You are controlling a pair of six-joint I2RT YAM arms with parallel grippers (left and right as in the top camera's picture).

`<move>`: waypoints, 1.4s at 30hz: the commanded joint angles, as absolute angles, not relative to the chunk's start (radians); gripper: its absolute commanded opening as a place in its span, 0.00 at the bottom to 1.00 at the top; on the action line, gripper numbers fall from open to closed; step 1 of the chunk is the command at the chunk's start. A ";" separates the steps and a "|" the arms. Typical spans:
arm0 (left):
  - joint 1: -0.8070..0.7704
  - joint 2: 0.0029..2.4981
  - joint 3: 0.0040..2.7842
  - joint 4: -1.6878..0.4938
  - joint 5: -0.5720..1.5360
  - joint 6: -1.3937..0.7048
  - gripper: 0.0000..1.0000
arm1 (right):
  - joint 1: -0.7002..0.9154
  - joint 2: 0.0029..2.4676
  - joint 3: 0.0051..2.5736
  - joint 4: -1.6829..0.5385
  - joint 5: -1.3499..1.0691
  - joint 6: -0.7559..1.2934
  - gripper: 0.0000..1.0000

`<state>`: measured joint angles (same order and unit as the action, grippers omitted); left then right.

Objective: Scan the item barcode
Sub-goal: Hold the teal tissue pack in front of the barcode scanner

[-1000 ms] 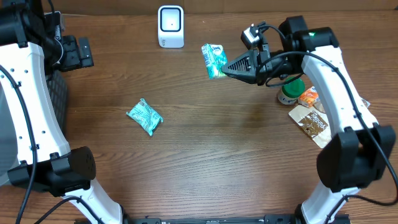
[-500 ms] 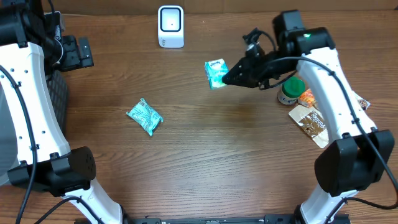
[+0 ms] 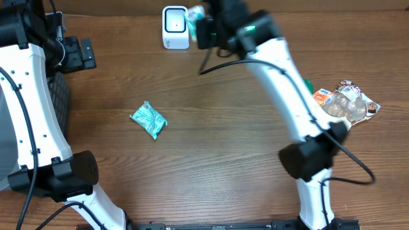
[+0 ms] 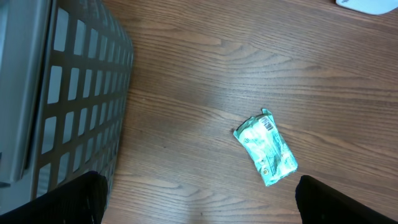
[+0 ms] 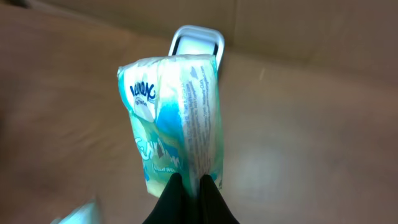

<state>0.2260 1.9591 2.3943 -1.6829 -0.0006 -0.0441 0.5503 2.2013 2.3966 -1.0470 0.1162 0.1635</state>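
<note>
- While the left arm hangs over the far left of the table (image 3: pixel 223 160), the left jaws stand wide apart above bare wood, beside a grey mesh basket (image 4: pixel 74 93).
- A teal foil packet (image 4: pixel 266 149) lies flat on the table, right of the basket and well apart from it.
- A white barcode scanner (image 3: pixel 175 27) stands upright at the rear edge.
- The right jaws are together, clamped on the lower edge of the pocket tissue pack (image 5: pixel 174 118). The pack is held upright just beside the scanner's right side. I cannot tell whether they touch.
- A heap of crumpled snack packets (image 3: pixel 345 102) lies at the far right.
</note>
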 commanded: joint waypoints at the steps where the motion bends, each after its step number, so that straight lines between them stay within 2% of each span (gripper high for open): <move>1: 0.222 1.956 2.396 -1.682 -0.001 -0.025 1.00 | 0.627 2.291 2.415 -0.913 0.507 -0.045 0.04; 4: 0.222 1.956 2.396 -1.682 -0.001 -0.025 1.00 | 0.651 2.364 2.413 -0.754 0.633 -0.216 0.04; 10: 0.222 1.956 2.396 -1.682 0.000 -0.025 0.99 | 0.652 2.515 2.408 -0.451 0.657 -0.506 0.04; 17: 0.222 1.956 2.396 -1.682 -0.001 -0.025 0.99 | 0.648 2.643 2.408 -0.315 0.661 -0.807 0.04; 35: 0.222 1.956 2.396 -1.682 0.000 -0.025 1.00 | 0.658 2.662 2.410 -0.240 0.753 -0.809 0.04; 42: 0.222 1.956 2.396 -1.682 0.000 -0.025 1.00 | 0.668 2.569 2.410 -0.288 0.750 -0.543 0.04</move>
